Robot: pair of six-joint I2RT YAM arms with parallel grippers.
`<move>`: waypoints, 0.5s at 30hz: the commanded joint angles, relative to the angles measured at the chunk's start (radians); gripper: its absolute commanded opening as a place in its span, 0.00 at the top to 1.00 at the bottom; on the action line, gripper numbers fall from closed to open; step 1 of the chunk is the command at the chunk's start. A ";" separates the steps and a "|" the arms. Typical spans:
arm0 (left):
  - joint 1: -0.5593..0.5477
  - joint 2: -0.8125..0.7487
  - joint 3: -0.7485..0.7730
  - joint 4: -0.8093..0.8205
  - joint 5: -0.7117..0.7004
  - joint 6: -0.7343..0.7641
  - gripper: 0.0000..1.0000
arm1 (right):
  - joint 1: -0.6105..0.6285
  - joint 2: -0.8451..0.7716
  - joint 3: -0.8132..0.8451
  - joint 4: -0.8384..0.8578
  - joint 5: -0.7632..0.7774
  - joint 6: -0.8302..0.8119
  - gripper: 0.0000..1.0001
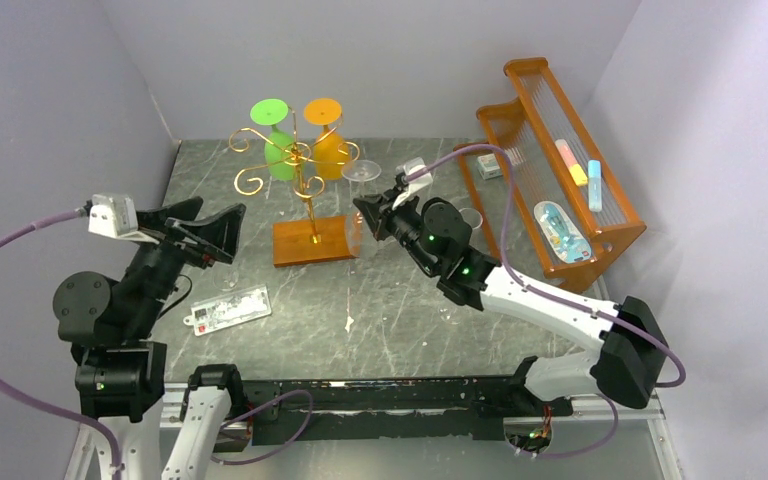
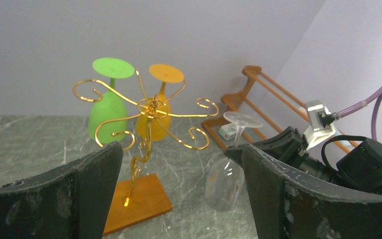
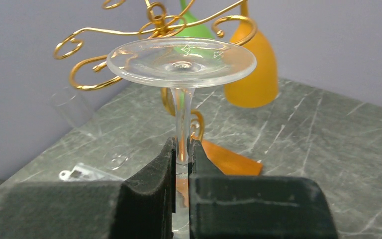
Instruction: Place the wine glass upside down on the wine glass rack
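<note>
Right gripper (image 3: 181, 149): it is clamped on the stem of the clear wine glass (image 3: 181, 62), a little below the foot, with the foot up and the bowl hanging down.
Wine glass position: seen from above, it sits at 3 o'clock from the rack (image 1: 300, 170) pole, just beside the wooden base (image 1: 312, 242). Whether the bowl touches the tabletop (image 1: 400, 310) you cannot tell.
Rack load: a green glass (image 1: 278, 150) hangs at 11 o'clock and an orange glass (image 1: 328, 142) at 1 o'clock. The curled arms towards 3 and 5 o'clock look free.
Left gripper (image 1: 210, 222): it is spread wide, holds nothing, and sits at 8 o'clock, well apart from the rack.
Step in hand: probably bringing the stem to a free arm.
Do it well: raise the foot above the wire, enter the curl from its open end, keep the stem vertical, and let go only once the foot rests on the wire.
Watch for: nudging the orange glass, or tipping the thin stand with a sideways push.
</note>
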 commanded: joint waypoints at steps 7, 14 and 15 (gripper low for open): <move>-0.002 0.067 -0.032 -0.082 -0.087 0.011 0.09 | -0.108 0.132 0.122 0.156 0.060 -0.048 1.00; -0.002 0.034 -0.091 -0.063 -0.128 -0.004 0.09 | -0.163 0.250 0.183 0.228 -0.050 -0.099 1.00; -0.002 0.031 -0.095 -0.061 -0.129 -0.002 0.09 | -0.167 0.264 0.196 0.229 -0.061 -0.109 1.00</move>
